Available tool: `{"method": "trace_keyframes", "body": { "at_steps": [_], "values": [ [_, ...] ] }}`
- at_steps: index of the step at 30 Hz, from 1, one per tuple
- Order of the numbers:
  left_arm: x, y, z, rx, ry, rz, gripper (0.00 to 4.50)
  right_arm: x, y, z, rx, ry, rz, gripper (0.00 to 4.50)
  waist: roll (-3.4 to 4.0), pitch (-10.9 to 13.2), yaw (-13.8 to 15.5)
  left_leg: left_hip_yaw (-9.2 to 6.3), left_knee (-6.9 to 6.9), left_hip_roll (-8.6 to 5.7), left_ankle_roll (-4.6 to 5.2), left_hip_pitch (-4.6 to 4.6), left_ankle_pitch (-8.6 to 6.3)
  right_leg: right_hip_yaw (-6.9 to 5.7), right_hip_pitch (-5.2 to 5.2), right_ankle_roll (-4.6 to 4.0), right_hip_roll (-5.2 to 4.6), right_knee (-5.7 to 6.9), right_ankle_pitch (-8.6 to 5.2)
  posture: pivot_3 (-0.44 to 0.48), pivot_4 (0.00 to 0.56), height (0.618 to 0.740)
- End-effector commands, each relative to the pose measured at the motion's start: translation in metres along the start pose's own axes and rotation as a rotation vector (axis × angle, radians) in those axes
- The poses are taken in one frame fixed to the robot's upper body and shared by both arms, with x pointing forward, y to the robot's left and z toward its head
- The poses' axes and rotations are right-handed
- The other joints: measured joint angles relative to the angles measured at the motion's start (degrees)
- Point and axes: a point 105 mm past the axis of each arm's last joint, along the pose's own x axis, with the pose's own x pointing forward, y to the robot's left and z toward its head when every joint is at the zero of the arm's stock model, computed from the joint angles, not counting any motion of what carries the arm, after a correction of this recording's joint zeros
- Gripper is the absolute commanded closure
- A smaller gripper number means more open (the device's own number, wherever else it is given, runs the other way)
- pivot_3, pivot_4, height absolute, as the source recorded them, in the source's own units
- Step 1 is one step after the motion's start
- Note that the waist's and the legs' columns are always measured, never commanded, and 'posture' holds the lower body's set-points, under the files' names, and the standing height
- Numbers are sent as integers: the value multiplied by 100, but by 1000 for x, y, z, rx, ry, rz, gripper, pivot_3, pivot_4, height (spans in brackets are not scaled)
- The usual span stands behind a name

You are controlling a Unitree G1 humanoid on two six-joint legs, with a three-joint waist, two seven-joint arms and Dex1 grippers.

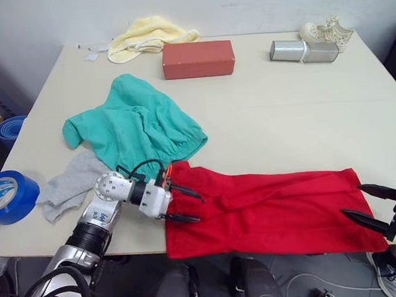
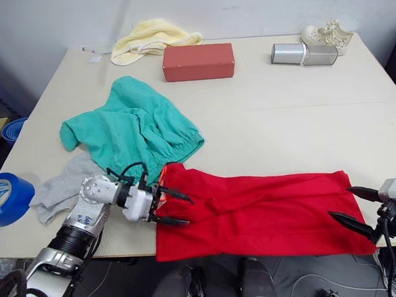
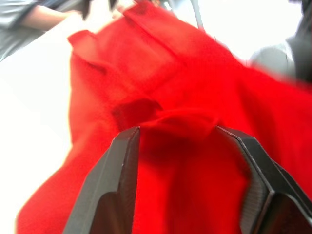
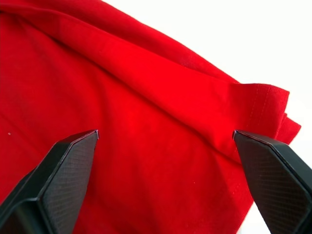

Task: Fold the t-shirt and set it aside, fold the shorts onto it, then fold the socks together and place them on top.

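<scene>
The red t-shirt (image 1: 270, 208) lies folded lengthwise into a long band along the table's front edge, its near side hanging over the edge. My left gripper (image 1: 186, 205) is open at the shirt's left end, its fingers (image 3: 117, 180) spread over a rumpled fold of red cloth. Open too, my right gripper (image 1: 366, 207) sits at the shirt's right end, over its hemmed corner (image 4: 263, 105). The teal-green shorts (image 1: 136, 125) lie crumpled behind the shirt's left end. Left of them the grey socks (image 1: 68, 186) lie in a heap.
A blue tape roll (image 1: 5, 196) sits at the table's left front corner. At the back stand a red block (image 1: 198, 59), a pale yellow cloth (image 1: 146, 35), a silver cylinder (image 1: 303, 51) and a small white shoe (image 1: 327, 31).
</scene>
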Motion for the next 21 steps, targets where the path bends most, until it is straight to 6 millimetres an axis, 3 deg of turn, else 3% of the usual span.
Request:
{"method": "trace_keyframes", "body": {
  "at_steps": [1, 5, 10, 14, 18, 21],
  "values": [
    [-8, 5, 15, -206, -49, 54, 2042, -7, -6, 8, -17, -8, -16, 0, -5, 3, -1, -2, 0, 1, 0, 1, 0, -1, 1, 0, 1, 1, 0, 0, 150, 740],
    [-4, -8, 9, -380, 38, 23, 2042, -5, -5, 9, -14, -11, -12, 0, -8, 5, 3, -2, -1, 1, 0, 2, 0, 1, 2, 0, 2, 0, 0, 0, 150, 740],
    [-2, -1, -3, -385, 105, 121, 2042, -2, -2, 11, -10, -15, -7, 0, -10, 6, 37, -2, 0, 1, -24, 1, -10, 1, 2, 0, 1, 0, 0, 0, 150, 740],
    [2, -10, -11, -419, 156, 92, 2042, -2, -1, 12, -7, -15, -5, 0, -10, 6, 26, -2, -3, 1, -31, 1, -13, 2, -1, -1, 1, -1, -1, 0, 150, 740],
    [14, 0, -19, -465, 172, 160, 2042, -1, 2, 12, -2, -14, -2, 0, -11, 7, 31, -2, -5, 1, -33, 1, -12, 4, -3, -2, 0, -2, -1, 0, 150, 740],
    [32, 6, -12, -481, 136, 135, 2042, 1, 3, 11, 1, -15, 2, 0, -13, 8, 44, -2, -4, 1, -33, 0, -13, 4, -2, -2, 0, -2, -1, 0, 150, 740]
  ]
}}
